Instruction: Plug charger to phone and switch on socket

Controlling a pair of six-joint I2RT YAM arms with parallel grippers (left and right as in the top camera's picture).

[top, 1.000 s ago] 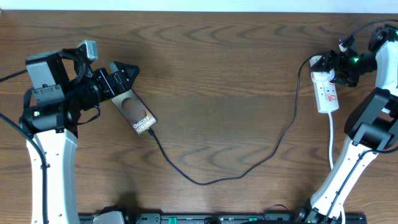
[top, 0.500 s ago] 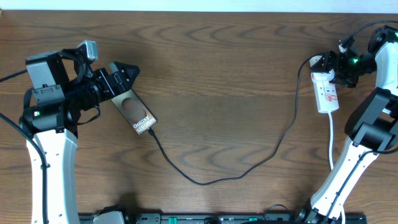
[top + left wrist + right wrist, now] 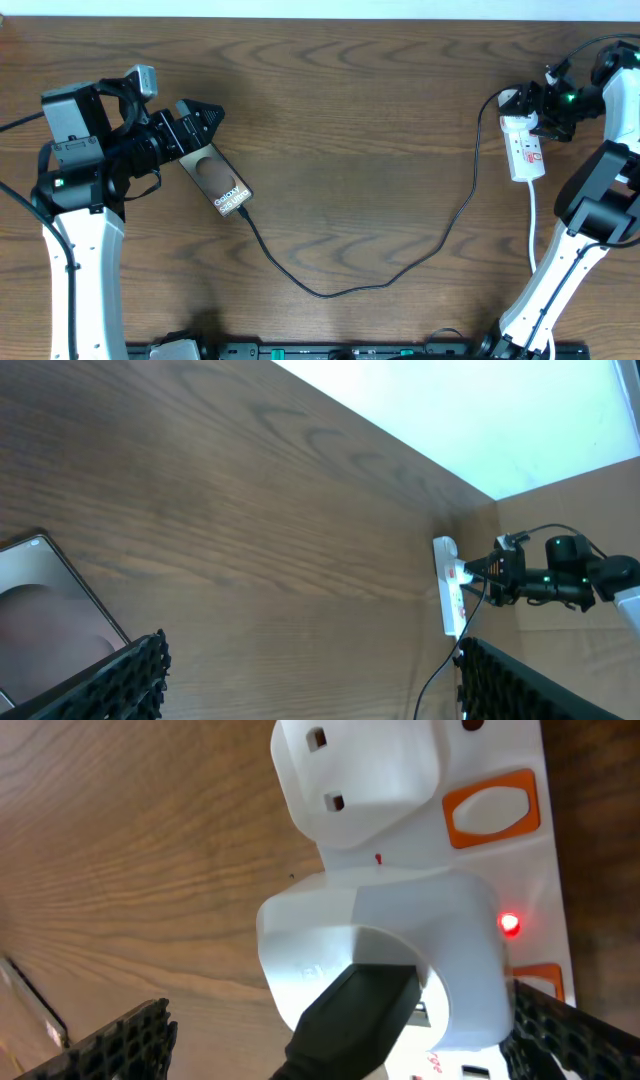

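Note:
The phone [image 3: 220, 182] lies flat at the left, its "Galaxy" end toward the table's front, and it also shows in the left wrist view [image 3: 45, 615]. The charger cable [image 3: 330, 292] is plugged into that end and loops right, up to a white adapter [image 3: 380, 930] on the socket [image 3: 526, 150]. A black plug [image 3: 350, 1010] sits in the adapter. A small red lamp [image 3: 510, 925] on the socket is lit beside an orange switch [image 3: 495, 810]. My left gripper [image 3: 205, 125] is open over the phone's far end. My right gripper [image 3: 350, 1040] is open, its fingers on either side of the adapter.
The socket's white cord [image 3: 532, 230] runs toward the front past my right arm's base. A cardboard surface [image 3: 590, 500] stands beyond the table's right edge. The socket and right gripper also show far off in the left wrist view [image 3: 447, 585].

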